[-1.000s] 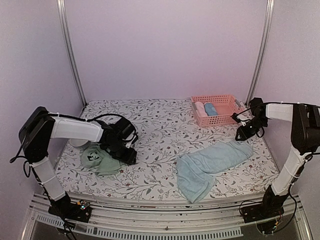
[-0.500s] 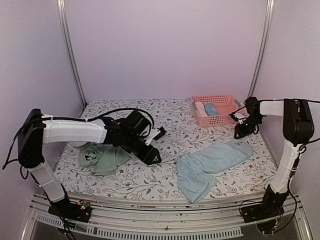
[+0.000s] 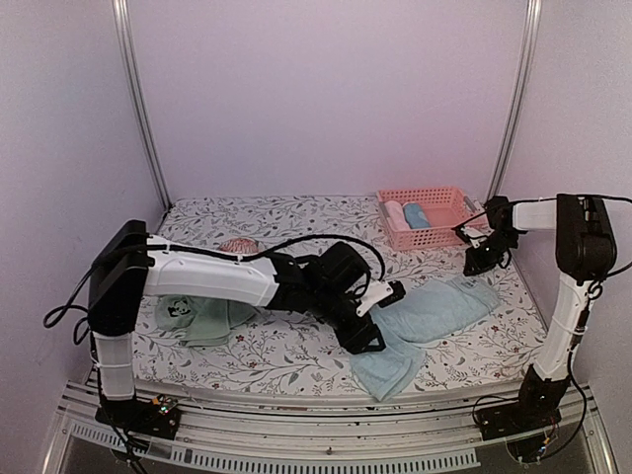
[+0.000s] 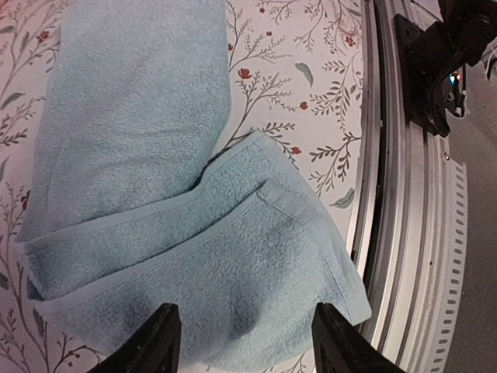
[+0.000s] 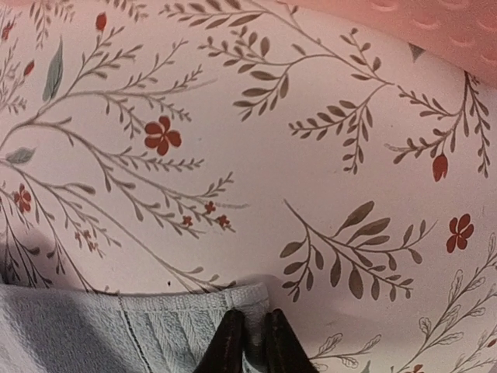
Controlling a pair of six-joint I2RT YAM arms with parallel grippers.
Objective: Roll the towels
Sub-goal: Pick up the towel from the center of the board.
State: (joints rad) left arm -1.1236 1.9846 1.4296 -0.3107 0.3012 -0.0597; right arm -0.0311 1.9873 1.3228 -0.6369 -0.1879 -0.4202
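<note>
Bench (image 3: 296,222) first: its floral cover fills the floor of the cell. The biggest change on it is the left arm (image 3: 207,281). A second ago it was curled over the green towel (image 3: 197,318) at the near left. Now it stretches right across the middle.

That reach leaves the green towel lying crumpled and unrolled, panda print up, with nothing touching it. The work has shifted to the light blue towel (image 3: 444,306), which lies loosely folded at the near right, running from the bench's near edge towards the pink basket (image 3: 434,237) in the far right corner.

The left gripper (image 4: 248,342) hangs over the near left end of the light blue towel, jaws spread wide and holding nothing. The right gripper (image 5: 250,346) has dropped from just above the cloth to its far right corner, and its fingertips are now pinched almost together on the hem there.

With one end gripped and the other about to be, I'd judge they mean to straighten it before rolling.
</note>
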